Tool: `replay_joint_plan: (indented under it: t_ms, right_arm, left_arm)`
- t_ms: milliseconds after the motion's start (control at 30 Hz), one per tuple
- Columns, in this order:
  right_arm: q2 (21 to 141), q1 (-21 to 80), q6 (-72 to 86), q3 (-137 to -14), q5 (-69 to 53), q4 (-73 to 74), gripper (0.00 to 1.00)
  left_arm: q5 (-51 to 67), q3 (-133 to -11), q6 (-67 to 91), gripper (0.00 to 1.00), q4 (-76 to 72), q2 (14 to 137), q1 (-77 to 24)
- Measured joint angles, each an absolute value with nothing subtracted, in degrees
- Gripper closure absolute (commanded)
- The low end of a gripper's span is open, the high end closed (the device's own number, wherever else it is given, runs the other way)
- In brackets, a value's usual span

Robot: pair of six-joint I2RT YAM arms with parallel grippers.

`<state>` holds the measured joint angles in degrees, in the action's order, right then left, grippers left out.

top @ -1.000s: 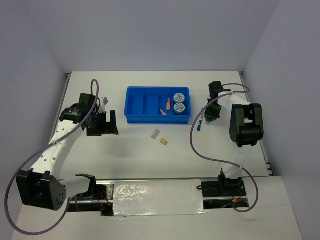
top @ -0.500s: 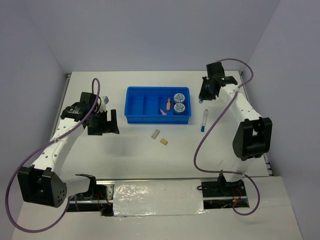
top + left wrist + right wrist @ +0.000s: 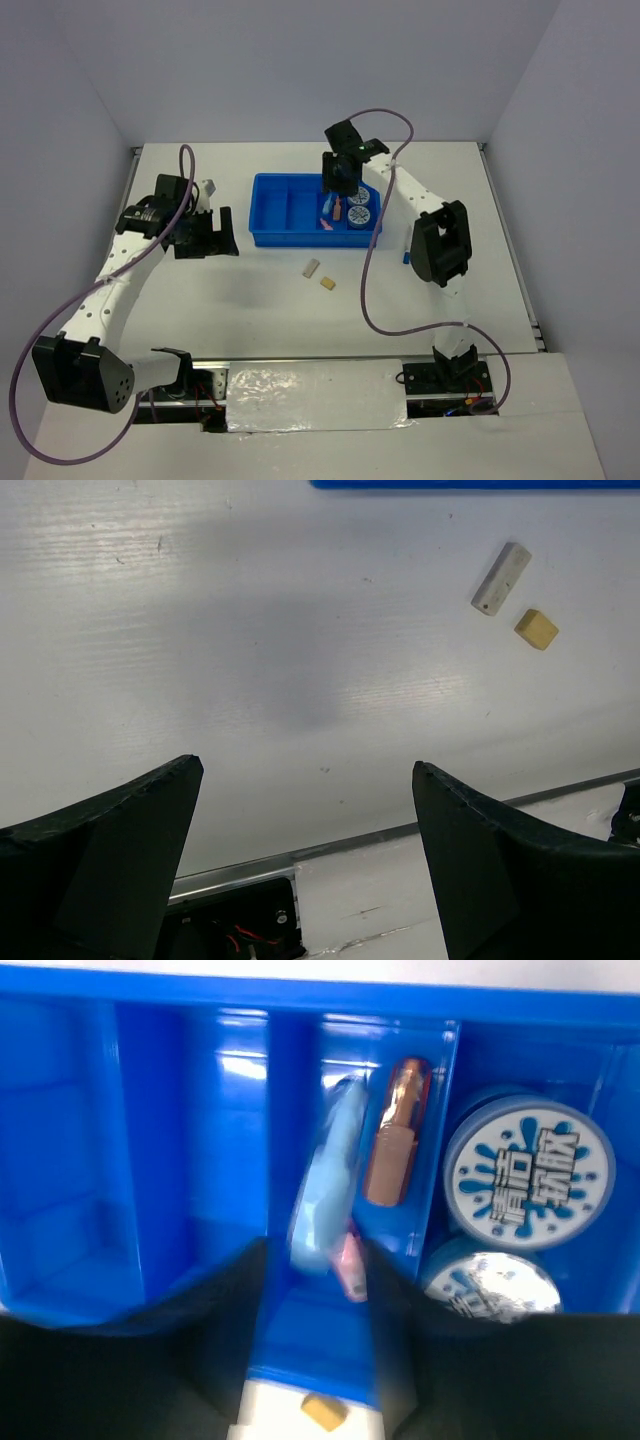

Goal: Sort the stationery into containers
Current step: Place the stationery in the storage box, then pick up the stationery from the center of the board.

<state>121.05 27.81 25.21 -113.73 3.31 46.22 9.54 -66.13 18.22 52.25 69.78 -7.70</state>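
Note:
The blue tray (image 3: 290,210) holds two tape rolls (image 3: 358,195) in its right compartment, and an orange capsule (image 3: 392,1135) and a pink one (image 3: 350,1265) in the one beside it. My right gripper (image 3: 338,180) hangs over the tray. In the right wrist view a blurred light-blue capsule-shaped piece (image 3: 325,1180) sits between its narrowly spaced jaws. A grey eraser (image 3: 311,268) and a tan eraser (image 3: 327,284) lie on the table in front of the tray. The pen (image 3: 406,255) lies right of the tray, partly behind my right arm. My left gripper (image 3: 205,240) is open and empty, left of the tray.
White walls enclose the table on three sides. The tray's two left compartments (image 3: 190,1140) show nothing inside. My right arm's elbow (image 3: 440,245) stands beside the tray's right end, its purple cable looping over the table. A metal rail (image 3: 240,870) runs along the near edge.
My right gripper has swung from the pen at the right, up past the tray's far right corner, to above the tray. The pen stays on the table. The left arm has barely shifted.

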Motion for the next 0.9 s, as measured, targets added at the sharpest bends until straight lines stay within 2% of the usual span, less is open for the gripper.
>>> replay_joint_plan:
  t_ms: [100,233,333,367,433,533,633,667,900]
  right_arm:
    - [123.81,27.90,26.20,-114.28,3.88,47.29,0.31]
    - [124.25,27.90,26.11,-116.16,4.16,50.35,0.31]
    - [122.58,27.49,25.67,-117.60,5.65,50.83,0.43]
    - [120.97,27.14,25.67,-116.44,6.04,50.46,0.53]
    - [115.33,25.54,26.20,-110.37,6.61,49.39,0.57]
    - [102.56,18.76,26.55,-95.13,7.11,47.37,0.56]
    - [95.64,10.55,26.28,-85.82,8.82,46.09,0.49]
    - [95.04,8.67,25.85,-83.77,9.28,45.71,0.44]
    - [102.63,7.73,23.05,-78.02,8.54,43.00,0.45]
  left_arm:
    - [9.30,-66.89,18.17,0.01,52.34,69.78,-7.70]
    - [9.23,-66.94,18.13,0.01,52.51,69.78,-7.70]
    - [9.08,-66.92,18.15,0.01,52.53,69.78,-7.70]
    - [8.86,-66.89,18.15,0.01,52.58,69.78,-7.70]
    - [8.03,-66.87,18.20,0.01,52.73,69.69,-7.70]
    - [6.50,-66.72,18.24,0.01,52.80,69.17,-7.70]
    - [5.69,-66.17,18.31,0.01,52.99,67.99,-7.70]
    - [5.54,-66.11,18.33,0.01,53.08,67.72,-7.70]
    - [5.37,-66.11,18.37,0.01,53.36,67.51,-7.70]
